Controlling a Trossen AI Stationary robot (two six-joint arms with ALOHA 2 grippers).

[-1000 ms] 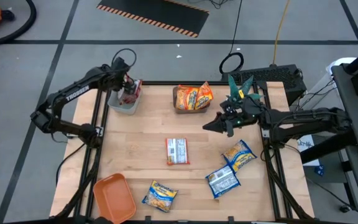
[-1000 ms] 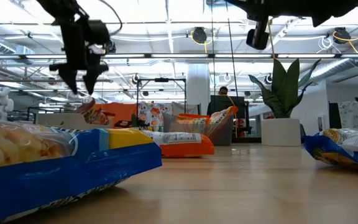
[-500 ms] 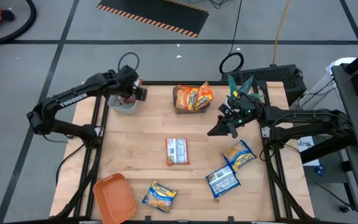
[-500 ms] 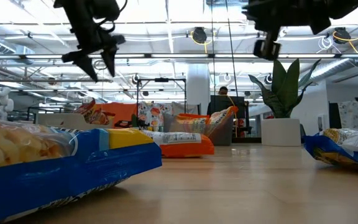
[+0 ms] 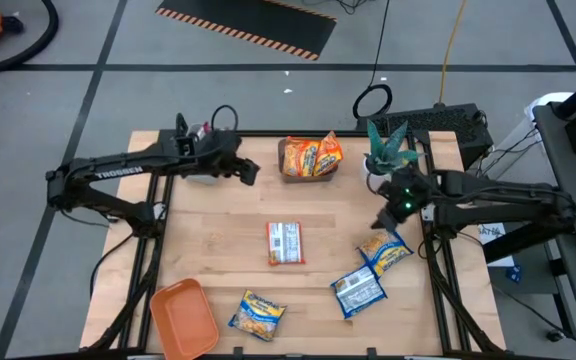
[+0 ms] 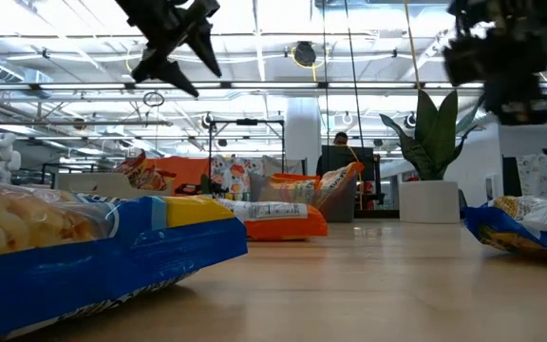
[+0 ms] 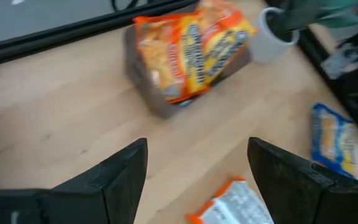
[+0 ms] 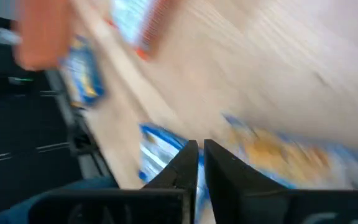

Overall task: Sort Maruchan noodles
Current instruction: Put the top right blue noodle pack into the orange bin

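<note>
Two orange Maruchan packets (image 5: 309,157) lean in a brown bin (image 7: 160,102) at the table's far middle. An orange packet (image 5: 285,242) lies white back up at the centre. Blue-and-yellow packets lie at the right (image 5: 384,250), the near right (image 5: 358,292) and the near middle (image 5: 258,313). My left gripper (image 5: 250,172) hangs open in the air left of the bin, with nothing between its fingers (image 7: 129,177). My right gripper (image 5: 382,219) hangs shut well above the far end of the right packet, touching nothing; its wrist view (image 8: 197,163) is blurred.
An orange tray (image 5: 183,318) sits at the near left corner. A potted green plant (image 5: 388,150) in a white pot (image 7: 272,38) stands at the far right, beside my right arm. Bare wood lies between the centre packet and the left edge.
My left gripper has swung from the far left corner toward the table's right and a little up, toward the bin of orange packets, staying open. My right gripper has gone toward the table's right edge and down, tipping its fingers downward over the right blue-and-yellow packet.
</note>
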